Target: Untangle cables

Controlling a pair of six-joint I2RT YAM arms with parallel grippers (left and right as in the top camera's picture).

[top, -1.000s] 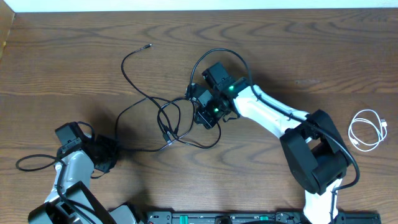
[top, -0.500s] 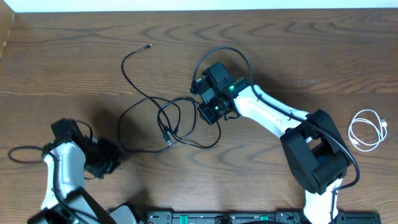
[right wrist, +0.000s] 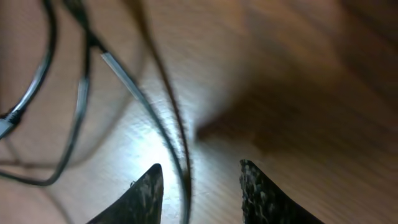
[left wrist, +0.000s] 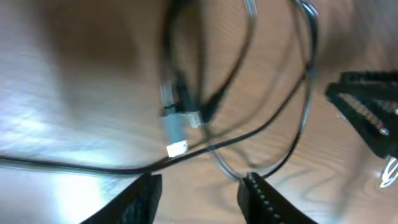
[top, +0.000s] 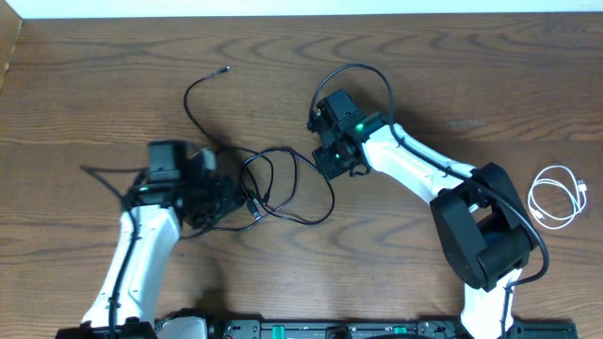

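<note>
Black cables (top: 254, 202) lie knotted at the table's (top: 452, 75) centre, with one free end trailing up and left. The white cable (top: 534, 198) sits coiled well apart at the right edge, out of the tangle.

The relation that matters is that the knot lies between the two tools. The left gripper (top: 229, 196) is at its left flank, the right gripper (top: 326, 160) at its upper right, and both are near. The tangle's long axis runs roughly left to right, and we judge a grasp at the knot by the left gripper the likely next move.

Left wrist view: the left gripper (left wrist: 199, 193) has its jaws apart with nothing between them. A silver-tipped plug (left wrist: 176, 132) and crossing strands lie just ahead of the tips.

Right wrist view: the right gripper (right wrist: 199, 196) has its jaws apart too. One dark strand (right wrist: 177, 134) runs down between them, and we see no pinch on it.

Compared with a second ago, the left arm has swung in from the table's lower-left corner to the knot. The right gripper has backed slightly up and right. The loop once reaching left is now hidden under the left arm.
</note>
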